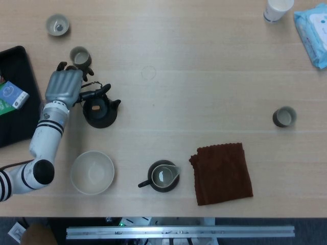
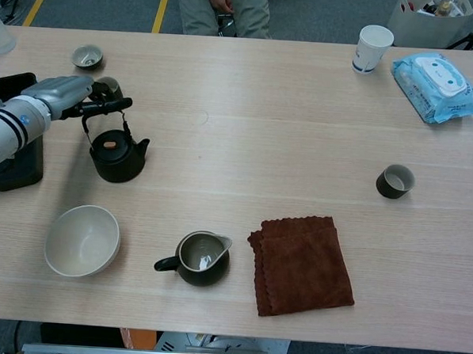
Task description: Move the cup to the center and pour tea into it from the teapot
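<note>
Reaching from nine o'clock, the left robot hand (image 1: 64, 87) touches the teapot (image 1: 99, 111) handle, grasp unclear; no writing legible.

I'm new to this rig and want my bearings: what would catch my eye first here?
The left hand at the table's left, fingers at the handle of the black teapot. Then the brown cloth near the front edge, with a dark pitcher beside it, and a lone dark cup far right.
</note>
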Controlling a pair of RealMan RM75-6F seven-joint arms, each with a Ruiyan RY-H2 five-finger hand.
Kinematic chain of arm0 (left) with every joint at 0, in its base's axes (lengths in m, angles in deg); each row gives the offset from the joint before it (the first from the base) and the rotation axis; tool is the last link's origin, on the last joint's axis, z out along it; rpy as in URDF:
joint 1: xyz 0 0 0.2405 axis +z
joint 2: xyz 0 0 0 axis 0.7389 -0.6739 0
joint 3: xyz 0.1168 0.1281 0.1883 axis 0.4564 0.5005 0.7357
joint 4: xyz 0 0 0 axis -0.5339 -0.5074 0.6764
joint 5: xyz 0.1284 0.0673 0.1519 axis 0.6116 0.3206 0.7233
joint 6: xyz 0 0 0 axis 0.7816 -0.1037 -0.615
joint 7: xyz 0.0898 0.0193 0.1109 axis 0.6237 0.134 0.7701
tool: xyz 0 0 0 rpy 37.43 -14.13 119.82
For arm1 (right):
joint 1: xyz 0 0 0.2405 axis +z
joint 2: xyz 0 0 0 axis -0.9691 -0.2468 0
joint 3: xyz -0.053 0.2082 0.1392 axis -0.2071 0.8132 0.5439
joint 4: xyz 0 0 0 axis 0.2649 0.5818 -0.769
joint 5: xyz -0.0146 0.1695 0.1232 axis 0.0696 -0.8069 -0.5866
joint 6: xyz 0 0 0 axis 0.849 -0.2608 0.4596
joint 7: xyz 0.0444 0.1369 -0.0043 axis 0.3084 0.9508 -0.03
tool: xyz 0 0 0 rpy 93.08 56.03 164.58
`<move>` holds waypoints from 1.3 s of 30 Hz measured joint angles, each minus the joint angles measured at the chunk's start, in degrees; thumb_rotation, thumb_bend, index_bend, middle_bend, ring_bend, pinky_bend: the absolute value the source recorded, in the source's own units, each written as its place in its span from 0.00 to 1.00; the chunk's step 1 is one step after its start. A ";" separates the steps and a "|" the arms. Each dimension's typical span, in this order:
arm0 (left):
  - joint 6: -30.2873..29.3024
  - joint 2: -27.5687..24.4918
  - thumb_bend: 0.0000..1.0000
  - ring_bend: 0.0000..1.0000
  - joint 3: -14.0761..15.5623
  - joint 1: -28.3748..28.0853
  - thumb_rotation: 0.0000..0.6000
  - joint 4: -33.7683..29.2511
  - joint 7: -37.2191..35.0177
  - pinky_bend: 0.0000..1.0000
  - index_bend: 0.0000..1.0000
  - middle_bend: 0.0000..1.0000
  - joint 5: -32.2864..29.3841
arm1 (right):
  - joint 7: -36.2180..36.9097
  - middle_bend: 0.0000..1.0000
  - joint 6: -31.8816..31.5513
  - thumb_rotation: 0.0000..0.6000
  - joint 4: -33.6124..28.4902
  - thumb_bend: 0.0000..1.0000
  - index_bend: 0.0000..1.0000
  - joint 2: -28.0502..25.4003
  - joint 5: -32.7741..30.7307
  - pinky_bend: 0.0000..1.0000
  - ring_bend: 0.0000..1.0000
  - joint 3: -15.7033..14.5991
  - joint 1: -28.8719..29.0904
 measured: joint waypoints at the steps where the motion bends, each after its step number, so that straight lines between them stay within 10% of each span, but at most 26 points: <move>1: -0.07 0.05 0.08 0.21 0.11 -0.03 0.00 -0.02 -0.07 0.07 0.25 0.37 0.08 | 0.03 0.33 0.00 1.00 0.00 0.09 0.35 -0.01 -0.03 0.32 0.24 0.00 -0.02; 39: -12.49 -12.93 0.08 0.26 9.28 7.03 0.21 -28.07 0.69 0.07 0.27 0.50 15.34 | 0.09 0.33 -1.33 1.00 -0.40 0.09 0.35 -0.22 1.09 0.32 0.24 -0.31 -0.47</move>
